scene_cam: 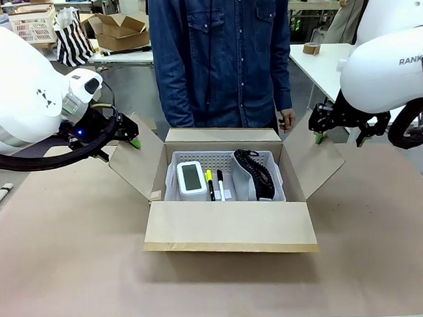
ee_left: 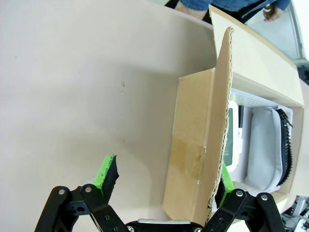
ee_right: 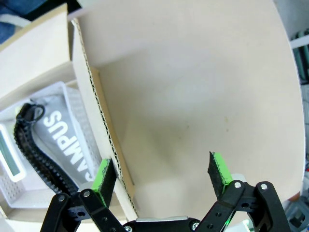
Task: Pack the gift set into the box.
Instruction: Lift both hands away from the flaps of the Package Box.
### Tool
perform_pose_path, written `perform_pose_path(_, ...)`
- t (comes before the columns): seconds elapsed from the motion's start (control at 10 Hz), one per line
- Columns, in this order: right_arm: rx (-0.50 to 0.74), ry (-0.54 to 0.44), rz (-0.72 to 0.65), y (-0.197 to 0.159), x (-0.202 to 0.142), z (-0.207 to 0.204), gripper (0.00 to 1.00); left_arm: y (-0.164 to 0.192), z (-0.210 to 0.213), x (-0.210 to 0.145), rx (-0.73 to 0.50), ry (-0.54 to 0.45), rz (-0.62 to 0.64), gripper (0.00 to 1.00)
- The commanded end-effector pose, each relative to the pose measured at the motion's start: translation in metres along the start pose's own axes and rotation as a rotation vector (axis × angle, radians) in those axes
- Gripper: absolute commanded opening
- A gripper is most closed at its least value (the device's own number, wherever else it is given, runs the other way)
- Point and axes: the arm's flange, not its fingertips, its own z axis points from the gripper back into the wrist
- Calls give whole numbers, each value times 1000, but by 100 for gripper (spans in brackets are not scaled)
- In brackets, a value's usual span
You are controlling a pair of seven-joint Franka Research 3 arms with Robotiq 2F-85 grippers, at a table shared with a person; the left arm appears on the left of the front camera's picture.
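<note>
Left fingers [ee_left: 107,173], spread, straddle the left flap [ee_left: 199,137] of the box [scene_cam: 228,228]; right fingers [ee_right: 218,170], spread, sit beside the right flap [ee_right: 96,104]. Fold both flaps evenly over the gift set [scene_cam: 226,173].

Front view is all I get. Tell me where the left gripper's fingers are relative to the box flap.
Observer: In the left wrist view the left gripper is open, and the left flap stands between its fingers, nearer one of them.
Operator: Now report the right side.
Observer: In the right wrist view the right gripper is open too. The right flap runs edge-on beside one finger, and the other finger is over bare table.
</note>
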Motion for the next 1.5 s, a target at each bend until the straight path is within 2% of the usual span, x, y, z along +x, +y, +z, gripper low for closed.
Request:
perform_pose_path(0.0, 0, 0, 0, 0, 0, 0, 100, 0, 1, 0, 9, -2, 5, 100)
perform_pose_path(0.1, 127, 18, 35, 13, 7, 16, 100, 0, 0, 0, 0, 0, 0, 100)
perform_pose_path(0.3, 516, 13, 129, 17, 2, 81, 100, -22, 61, 12, -374, 206, -3, 100)
perform_pose_path(0.5, 946, 121, 197, -23, -28, 112, 100, -6, 103, 4, -903, 430, -160, 100)
perform_pose_path(0.6, 1079, 131, 173, -50, -39, 111, 100, 9, 111, 2, -1097, 463, -180, 100)
perform_pose_path(0.7, 1182, 105, 117, -81, -46, 102, 100, 23, 109, -1, -1223, 487, -186, 100)
perform_pose_path(0.8, 1208, 97, 36, -98, -45, 87, 100, 30, 100, -1, -1246, 533, -162, 100)
perform_pose_path(0.9, 1116, 107, -20, -97, -37, 71, 100, -13, 139, -4, -874, 221, -197, 100)
perform_pose_path(1.0, 1110, 21, 82, -73, -45, 118, 100, -13, 139, -4, -874, 221, -197, 100)
perform_pose_path(1.4, 1110, 21, 82, -73, -45, 118, 100, -13, 139, -4, -874, 221, -197, 100)
